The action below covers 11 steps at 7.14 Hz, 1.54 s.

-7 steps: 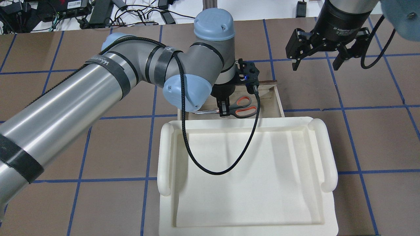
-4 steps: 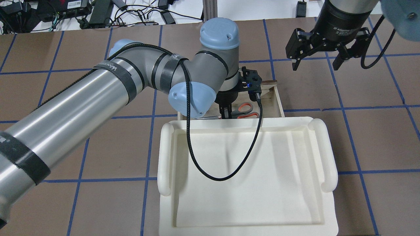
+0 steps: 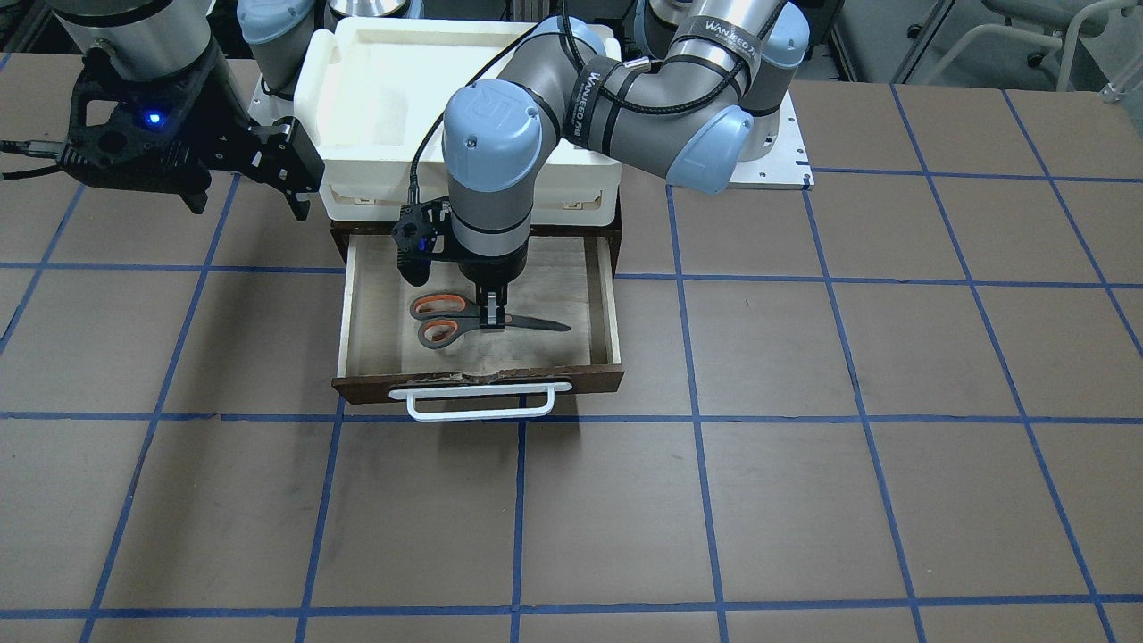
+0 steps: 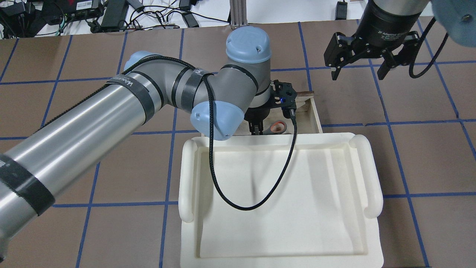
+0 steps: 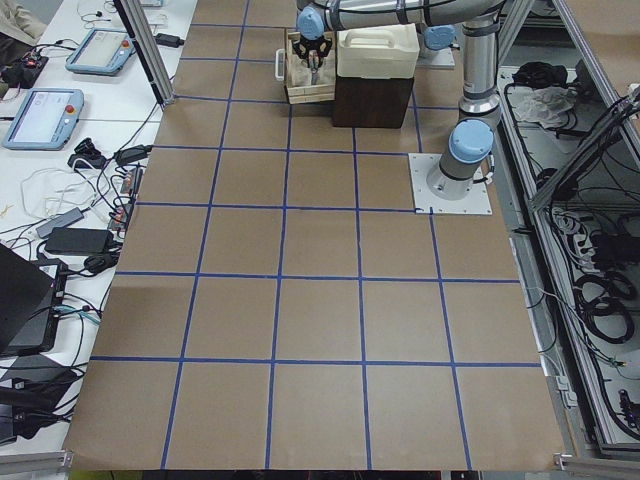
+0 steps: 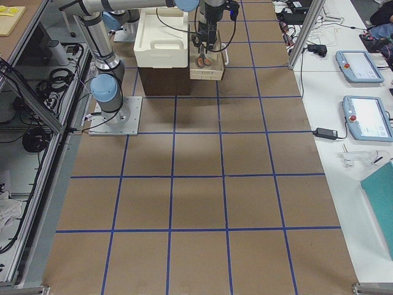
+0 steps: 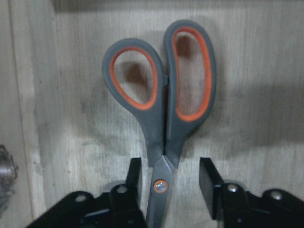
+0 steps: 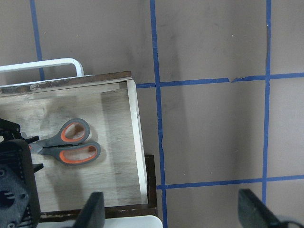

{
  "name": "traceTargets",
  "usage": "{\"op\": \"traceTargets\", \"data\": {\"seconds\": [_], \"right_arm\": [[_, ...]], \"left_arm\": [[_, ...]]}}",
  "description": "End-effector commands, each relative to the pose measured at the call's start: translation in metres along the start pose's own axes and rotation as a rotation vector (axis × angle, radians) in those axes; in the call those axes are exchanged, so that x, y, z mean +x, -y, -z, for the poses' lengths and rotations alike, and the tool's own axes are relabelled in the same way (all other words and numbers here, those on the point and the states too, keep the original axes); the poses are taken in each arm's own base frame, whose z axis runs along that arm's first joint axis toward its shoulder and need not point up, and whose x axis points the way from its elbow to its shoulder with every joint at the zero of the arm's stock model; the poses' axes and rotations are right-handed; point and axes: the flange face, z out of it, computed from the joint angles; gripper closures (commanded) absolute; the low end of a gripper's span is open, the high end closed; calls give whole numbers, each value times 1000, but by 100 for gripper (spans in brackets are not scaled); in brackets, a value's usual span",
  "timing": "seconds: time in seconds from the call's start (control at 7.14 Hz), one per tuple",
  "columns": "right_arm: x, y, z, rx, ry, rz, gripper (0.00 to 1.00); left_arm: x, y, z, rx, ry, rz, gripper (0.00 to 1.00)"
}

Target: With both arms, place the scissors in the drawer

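The scissors [image 3: 446, 320] lie flat on the pale floor of the open drawer [image 3: 607, 304], blades pointing to that view's right. My left gripper [image 3: 493, 320] stands straight down over the pivot. In the left wrist view the fingers [image 7: 134, 173] straddle the scissors [image 7: 161, 109] near the red pivot dot, with a gap on each side: it is open. My right gripper [image 4: 357, 72] hovers open and empty above the table to the right of the drawer [image 4: 314, 111]. The right wrist view shows the scissors [image 8: 71, 142] inside the drawer [image 8: 135, 133].
A cream-white plastic tray [image 4: 282, 238] sits on top of the dark cabinet [image 5: 372, 100] and hides most of the drawer from overhead. The drawer's white bar handle [image 3: 478, 402] sticks out toward the operators' side. Brown table with blue grid lines all around.
My left gripper has gone down into the drawer with the scissors, which now lie on the drawer floor, and its fingers stand apart from them. The right arm has not moved.
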Motion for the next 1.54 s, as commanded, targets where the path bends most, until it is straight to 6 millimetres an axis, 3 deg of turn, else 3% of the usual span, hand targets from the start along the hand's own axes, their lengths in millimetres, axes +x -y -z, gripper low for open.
{"op": "traceTargets", "data": {"seconds": [0.0, 0.14, 0.42, 0.98, 1.4], "right_arm": [[0, 0, 0, 0, 1, -1, 0], [0, 0, 0, 0, 3, 1, 0], [-1, 0, 0, 0, 6, -1, 0], [-1, 0, 0, -1, 10, -1, 0], [-1, 0, 0, -4, 12, -3, 0]], "left_arm": [[-1, -4, 9, 7, 12, -2, 0], [-5, -10, 26, 16, 35, -1, 0], [-22, -41, 63, 44, 88, 54, 0], [-63, -141, 121, 77, 147, 231, 0], [-79, -228, 155, 86, 172, 390, 0]]}}
